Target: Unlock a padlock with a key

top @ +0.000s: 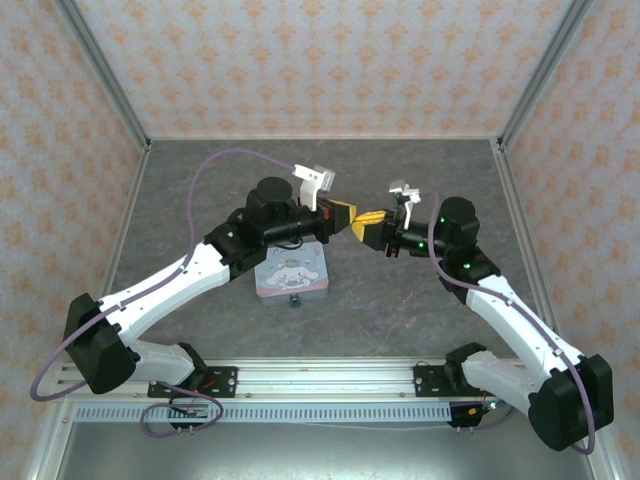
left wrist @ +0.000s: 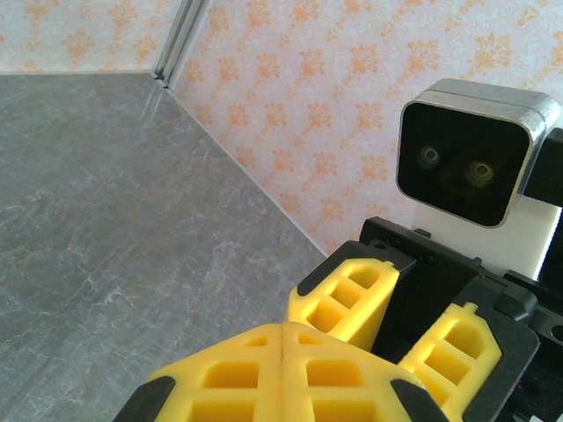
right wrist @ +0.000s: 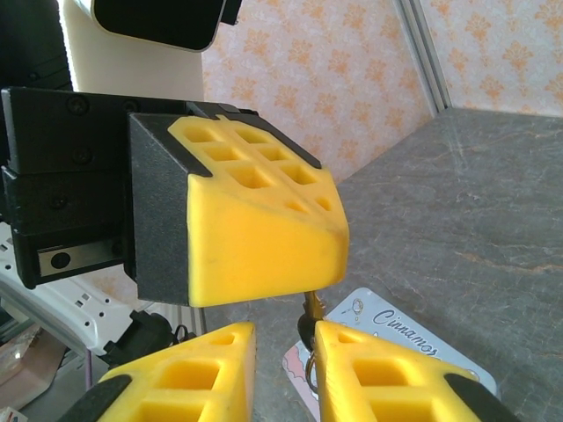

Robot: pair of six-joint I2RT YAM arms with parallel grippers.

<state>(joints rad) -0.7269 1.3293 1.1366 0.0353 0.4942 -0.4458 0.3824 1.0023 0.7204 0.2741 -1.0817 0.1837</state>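
Holding the key (right wrist: 309,308) in the left gripper (left wrist: 283,345), jaws together on it. Bracketing it with the right gripper (right wrist: 286,341), jaws narrowly apart. Could drop it onto the tin (top: 293,270) by releasing early, or grip it crooked. Would then miss the padlock (top: 296,300) at the tin's 6 o'clock edge.

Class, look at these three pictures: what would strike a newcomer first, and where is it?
Two yellow-fingered grippers meet tip to tip in mid-air above the middle of the grey table. The left gripper is shut, seemingly pinching a small brassy key that hangs between the open fingers of the right gripper. Under the left arm lies a pastel tin with a cartoon dog, with a tiny dark padlock at its near edge.
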